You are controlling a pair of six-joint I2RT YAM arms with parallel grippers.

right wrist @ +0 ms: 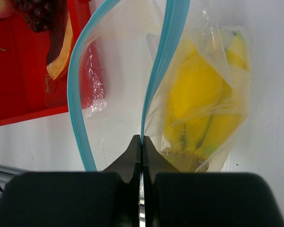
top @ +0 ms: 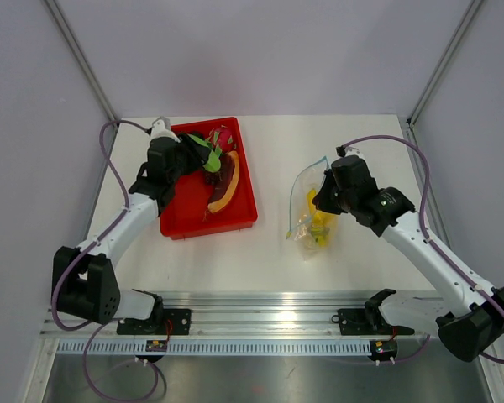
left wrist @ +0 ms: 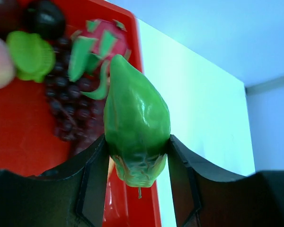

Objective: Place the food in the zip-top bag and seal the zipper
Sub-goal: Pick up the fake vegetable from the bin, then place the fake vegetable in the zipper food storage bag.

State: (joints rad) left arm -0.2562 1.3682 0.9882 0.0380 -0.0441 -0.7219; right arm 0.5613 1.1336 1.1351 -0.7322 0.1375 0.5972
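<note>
My left gripper (left wrist: pixel 137 161) is shut on a green toy fruit (left wrist: pixel 136 123) and holds it above the red tray (top: pixel 185 214); it shows over the tray in the top view (top: pixel 208 155). In the tray lie purple grapes (left wrist: pixel 68 111), a pink-and-green fruit (left wrist: pixel 102 45), a green piece (left wrist: pixel 31 54) and an orange papaya slice (top: pixel 224 193). My right gripper (right wrist: pixel 142 142) is shut on one teal zipper strip (right wrist: pixel 158 61) of the clear zip-top bag (top: pixel 312 210), holding the mouth open. A yellow banana bunch (right wrist: pixel 201 109) sits inside the bag.
The red tray stands at the left on the white table (top: pixel 353 252). Grey walls surround the table. An aluminium rail (top: pixel 269 323) runs along the near edge.
</note>
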